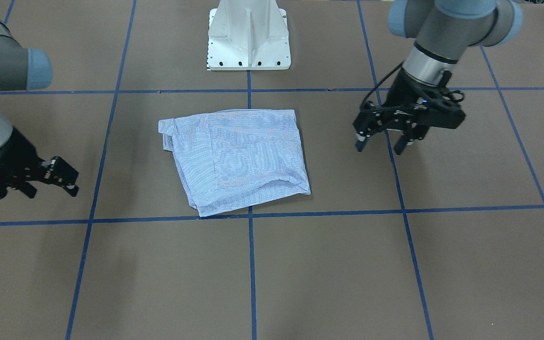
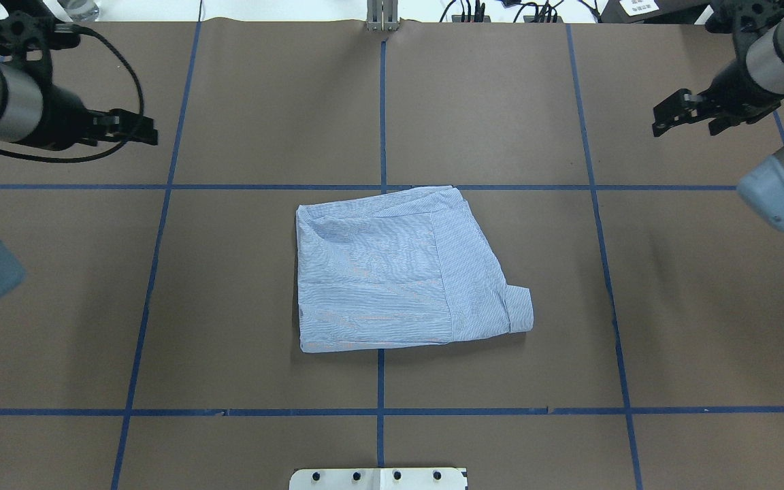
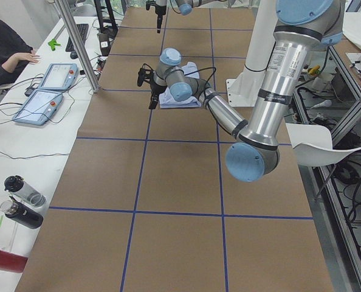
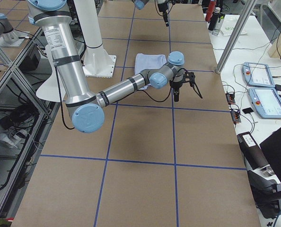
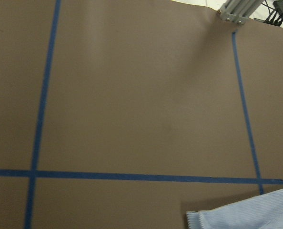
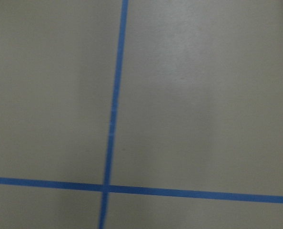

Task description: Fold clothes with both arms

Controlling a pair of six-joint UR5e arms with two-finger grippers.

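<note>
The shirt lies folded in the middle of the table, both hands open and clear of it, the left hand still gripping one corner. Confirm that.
One thing is wrong: the left hand grips nothing. The front-facing view shows it open beside the shirt, apart from it. The right hand is open too.

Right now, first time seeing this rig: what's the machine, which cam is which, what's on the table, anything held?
It is one robot with two tubular arms on a white pedestal, each ending in a black two-finger tool.

Six cameras: one faces the robot from across the table, one looks down from behind it, one sits at each table end, and one rides on each wrist.

On the brown table, marked with blue tape lines, lies one light blue pinstriped shirt, folded into a rough rectangle near the middle.

Nothing is held. In the front-facing view the left tool is on the picture's right, the right tool on its left. Both are open and well clear of the shirt.

The left wrist camera catches only a corner of the shirt; the right wrist camera sees bare table and tape.
</note>
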